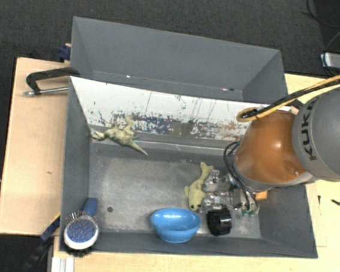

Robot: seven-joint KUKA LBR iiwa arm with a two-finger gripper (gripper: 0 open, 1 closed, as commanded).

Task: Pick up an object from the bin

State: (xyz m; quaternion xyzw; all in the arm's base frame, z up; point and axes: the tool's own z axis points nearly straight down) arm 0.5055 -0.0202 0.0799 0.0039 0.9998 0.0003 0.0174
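My gripper [215,194] reaches down into the right part of the bin, under the orange wrist cover. It sits right beside a pale yellow-green toy figure [198,186] that lies just to its left. A black cylindrical thing [219,221] lies directly in front of the gripper, near the bin's front wall. A blue bowl [174,223] rests to the left of the black thing, at the front.
A pale toy dinosaur [120,136] lies against the back wall at the left. A round brush with a blue bristle face and blue handle [81,230] sits in the front left corner. The arm comes in from the right.
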